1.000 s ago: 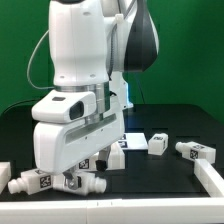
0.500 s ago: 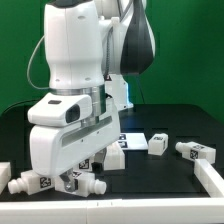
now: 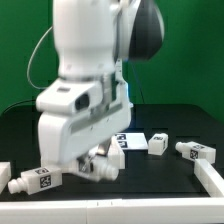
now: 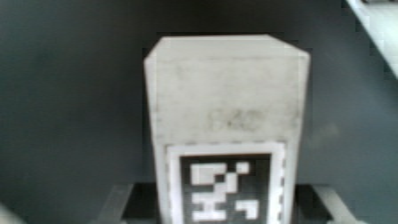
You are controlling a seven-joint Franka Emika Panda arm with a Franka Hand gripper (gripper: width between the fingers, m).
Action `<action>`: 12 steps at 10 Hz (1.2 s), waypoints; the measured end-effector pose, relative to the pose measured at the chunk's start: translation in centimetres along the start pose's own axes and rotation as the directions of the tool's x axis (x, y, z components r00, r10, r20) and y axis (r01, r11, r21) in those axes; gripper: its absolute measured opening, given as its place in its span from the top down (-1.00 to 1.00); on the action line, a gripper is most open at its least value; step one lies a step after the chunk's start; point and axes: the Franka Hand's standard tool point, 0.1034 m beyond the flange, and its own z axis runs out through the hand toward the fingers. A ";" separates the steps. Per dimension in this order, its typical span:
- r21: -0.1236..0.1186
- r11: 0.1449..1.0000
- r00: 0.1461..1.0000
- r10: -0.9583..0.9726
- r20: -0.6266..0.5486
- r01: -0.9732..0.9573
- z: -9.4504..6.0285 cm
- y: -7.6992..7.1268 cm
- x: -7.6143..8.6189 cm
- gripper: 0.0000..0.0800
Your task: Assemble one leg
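My gripper (image 3: pixel 92 160) is low over the front of the table and is shut on a leg (image 3: pixel 104 168), a white block with a narrower stub end, held just off the black table. In the wrist view this leg (image 4: pixel 222 95) fills the picture, its black-and-white tag facing the camera, with my gripper (image 4: pixel 222 203) closed on its sides and a dark finger (image 4: pixel 135 197) on each side of it. Another leg (image 3: pixel 35 180) lies at the front on the exterior view's left. Two more legs (image 3: pixel 158 143) (image 3: pixel 195 152) lie on the right.
A white border rail (image 3: pixel 211 177) shows at the front right corner. A tagged white part (image 3: pixel 125 141) lies behind the gripper, mostly hidden by the arm. A small white part (image 3: pixel 4 173) sits at the left edge. A green wall stands behind.
The arm has risen and swung toward the exterior view's right. The leg that lay beside the front-left leg has come off the table in the gripper.
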 end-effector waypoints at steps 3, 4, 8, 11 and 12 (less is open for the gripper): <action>-0.028 0.999 0.999 -0.033 0.005 0.033 -3.5 -0.4 -4.8 0.29; -0.039 0.999 0.999 -0.033 0.009 0.034 -3.8 -0.8 -8.1 0.29; -0.049 0.998 0.999 0.032 0.021 -0.031 -1.6 -1.4 -18.4 0.29; -0.046 0.999 0.999 0.027 0.022 -0.026 -1.5 -1.5 -18.2 0.29; -0.044 0.999 0.999 0.030 0.022 -0.029 -1.4 -1.5 -18.3 0.29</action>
